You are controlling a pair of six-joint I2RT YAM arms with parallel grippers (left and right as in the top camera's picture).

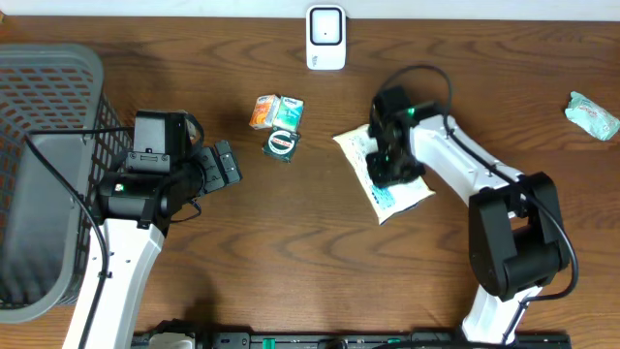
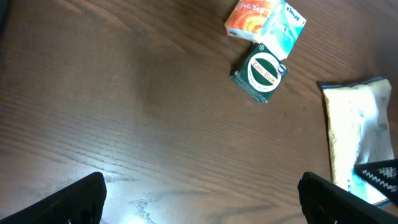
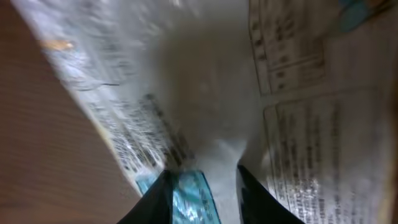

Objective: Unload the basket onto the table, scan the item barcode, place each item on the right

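Observation:
The item, a white printed bag, lies flat on the wooden table right of centre. My right gripper is pressed down onto it. In the right wrist view its two dark fingers stand apart over the bag with blue print between them, so the right gripper is not shut on it. The white scanner stands at the far edge. My left gripper hovers open over bare wood at the left, with nothing between its fingers. The bag's edge shows at the right of the left wrist view.
An orange packet, a teal packet and a green round-labelled pack lie between the arms. A grey mesh basket fills the left edge. A pale green packet lies at the far right.

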